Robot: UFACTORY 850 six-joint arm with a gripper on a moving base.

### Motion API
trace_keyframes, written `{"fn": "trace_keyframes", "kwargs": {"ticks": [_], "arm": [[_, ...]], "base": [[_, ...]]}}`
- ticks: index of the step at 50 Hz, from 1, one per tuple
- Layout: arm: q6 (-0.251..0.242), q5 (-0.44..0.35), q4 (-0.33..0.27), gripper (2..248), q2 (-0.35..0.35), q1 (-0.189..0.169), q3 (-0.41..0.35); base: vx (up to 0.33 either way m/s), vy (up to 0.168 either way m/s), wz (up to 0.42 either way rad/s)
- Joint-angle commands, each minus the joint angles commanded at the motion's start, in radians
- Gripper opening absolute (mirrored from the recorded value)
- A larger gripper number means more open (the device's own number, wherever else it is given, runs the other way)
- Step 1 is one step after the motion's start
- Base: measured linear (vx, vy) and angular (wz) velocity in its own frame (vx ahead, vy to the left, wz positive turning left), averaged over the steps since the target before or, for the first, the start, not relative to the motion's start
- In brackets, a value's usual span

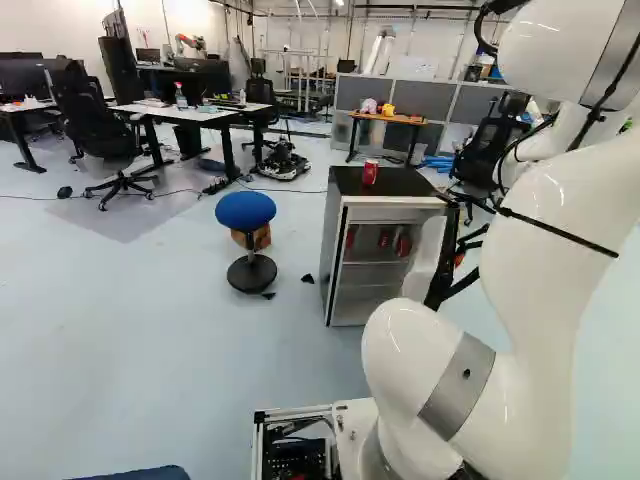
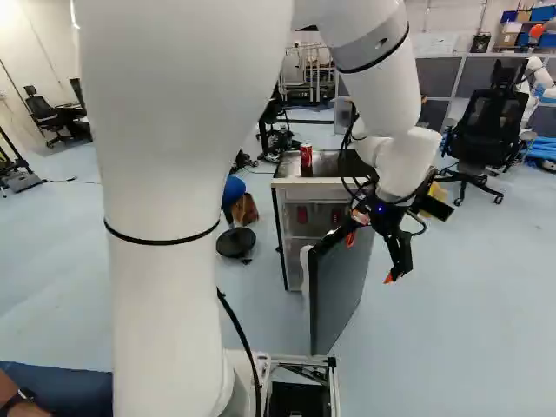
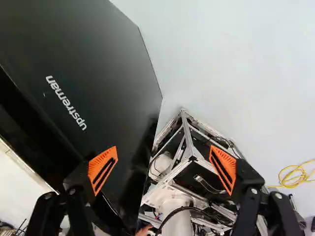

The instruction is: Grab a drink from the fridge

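Note:
My gripper [image 2: 372,256] hangs open and empty beside the outer face of the fridge door [image 2: 340,282] in the right base view. In the wrist view, one finger of the gripper [image 3: 163,169] lies over the black door [image 3: 93,73], and the other is past its edge; contact cannot be told. The fridge [image 1: 372,296] has its door swung open. Red cans [image 1: 403,243] show inside on the upper shelf, partly dim. Another red can [image 1: 370,172] stands upright on the fridge's top [image 1: 400,182].
A blue stool [image 1: 245,211] stands left of the fridge in the left base view. An office chair [image 2: 486,122] is at the right of the right base view. My base's frame [image 3: 189,142] and a yellow cable [image 3: 293,175] show below in the wrist view. Another robot [image 2: 532,82] stands farther back.

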State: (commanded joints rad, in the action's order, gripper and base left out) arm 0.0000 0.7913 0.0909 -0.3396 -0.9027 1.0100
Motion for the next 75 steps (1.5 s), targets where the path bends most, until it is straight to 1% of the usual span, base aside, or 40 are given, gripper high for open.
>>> {"fn": "trace_keyframes", "kwargs": {"ticks": [17, 30, 55, 75], "arm": [[0.0, 0.0, 0.0, 247, 0.044, 0.052, -0.062], [0.0, 0.0, 0.0, 247, 0.071, 0.103, -0.101], [0.0, 0.0, 0.0, 247, 0.103, 0.226, -0.144], [0.0, -0.011, 0.0, 247, 0.099, 0.329, -0.139]], "base": [[0.0, 0.0, 0.0], [0.0, 0.0, 0.0], [0.0, 0.0, 0.0], [0.0, 0.0, 0.0]]}}
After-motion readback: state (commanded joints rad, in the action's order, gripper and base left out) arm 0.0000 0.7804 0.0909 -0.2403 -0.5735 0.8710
